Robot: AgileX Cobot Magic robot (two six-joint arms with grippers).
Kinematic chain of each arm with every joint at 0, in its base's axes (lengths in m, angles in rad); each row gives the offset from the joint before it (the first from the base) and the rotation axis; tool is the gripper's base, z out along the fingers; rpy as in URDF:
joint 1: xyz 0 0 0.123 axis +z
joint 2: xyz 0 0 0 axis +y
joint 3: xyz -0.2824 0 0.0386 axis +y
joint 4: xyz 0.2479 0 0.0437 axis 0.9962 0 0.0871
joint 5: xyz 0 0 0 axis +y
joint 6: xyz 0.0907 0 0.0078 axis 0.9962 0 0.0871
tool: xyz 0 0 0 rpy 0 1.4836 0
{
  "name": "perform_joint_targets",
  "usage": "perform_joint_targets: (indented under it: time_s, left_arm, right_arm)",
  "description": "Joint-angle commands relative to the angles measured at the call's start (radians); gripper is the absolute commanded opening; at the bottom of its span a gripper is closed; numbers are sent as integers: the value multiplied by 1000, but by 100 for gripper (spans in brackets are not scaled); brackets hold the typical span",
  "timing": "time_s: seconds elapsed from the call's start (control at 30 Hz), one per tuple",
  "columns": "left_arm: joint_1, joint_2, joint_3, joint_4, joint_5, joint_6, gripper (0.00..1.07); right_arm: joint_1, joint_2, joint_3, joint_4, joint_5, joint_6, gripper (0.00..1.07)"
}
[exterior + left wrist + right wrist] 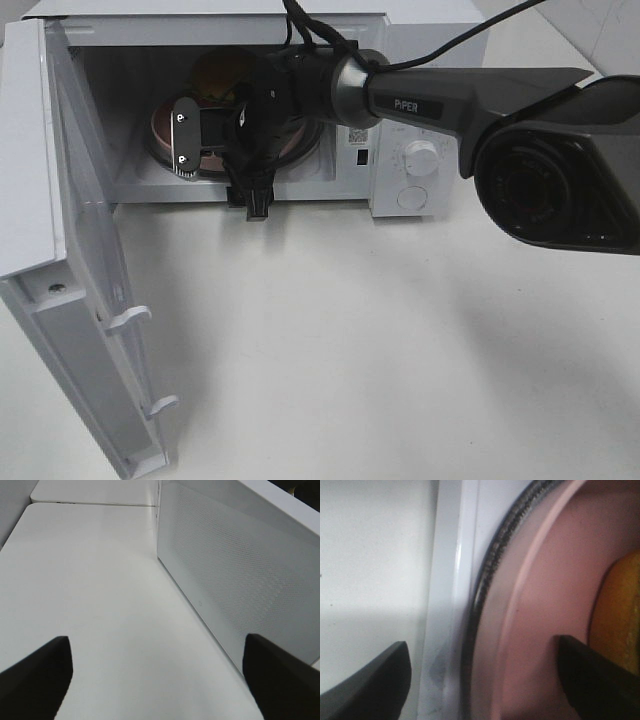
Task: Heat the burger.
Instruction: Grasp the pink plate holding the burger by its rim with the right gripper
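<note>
The burger (222, 72) sits on a round pink plate (163, 128) inside the open microwave (400, 40); only its golden bun shows above the arm. My right gripper (205, 135) reaches into the oven just over the plate's front rim. In the right wrist view this gripper (480, 680) is open, its fingers (365, 680) straddling the plate's rim (540, 630), with nothing between them. The bun's edge (620, 610) lies just beyond one fingertip. My left gripper (157, 680) is open and empty above the table, beside the microwave door's (240, 570) dotted face; it is out of the exterior view.
The microwave door (60, 250) swings wide open to the left, reaching the table's front. Control knobs (422, 158) are on the oven's right panel. The dark turntable ring (490, 570) edges the plate. White table (380, 350) spreads in front.
</note>
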Motion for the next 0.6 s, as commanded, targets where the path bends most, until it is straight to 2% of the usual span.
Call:
perform_joint_targets:
  time_s: [0.03, 0.07, 0.1, 0.13, 0.23, 0.3, 0.33, 0.37, 0.4, 0.47, 0.5, 0.53, 0.6]
  left_arm:
    - [3, -15, 2, 2, 1, -3, 84]
    - [3, -15, 2, 2, 1, -3, 84]
    - [3, -15, 2, 2, 1, -3, 84]
    - [3, -15, 2, 2, 1, -3, 84]
    - [3, -15, 2, 2, 1, -3, 84]
    - [3, -15, 2, 2, 1, -3, 84]
    - [3, -15, 2, 2, 1, -3, 84]
    - [3, -15, 2, 2, 1, -3, 84]
    - [3, -15, 2, 2, 1, -3, 84]
    - [3, -15, 2, 2, 1, -3, 84]
    - [3, -15, 2, 2, 1, -3, 84]
    - [3, -15, 2, 2, 1, -3, 84]
    - [3, -15, 2, 2, 1, -3, 84]
  right_arm:
    - [-6, -4, -8, 0, -8, -7, 77]
    - [-6, -4, -8, 0, -4, -4, 73]
    - [-6, -4, -8, 0, -4, -4, 73]
    - [-6, -4, -8, 0, -4, -4, 65]
    - [-6, -4, -8, 0, -4, -4, 60]
    - [-6, -4, -8, 0, 3, -4, 34]
    - [-6, -4, -8, 0, 3, -4, 34]
    - [-4, -4, -8, 0, 24, -4, 21]
    - [-4, -4, -8, 0, 24, -4, 21]
    - [-4, -12, -8, 21, 60, -5, 5]
    - [-4, -12, -8, 21, 60, -5, 5]
    - [-4, -16, -8, 39, 79, -9, 0]
    - [-4, -21, -8, 47, 84, -11, 0]
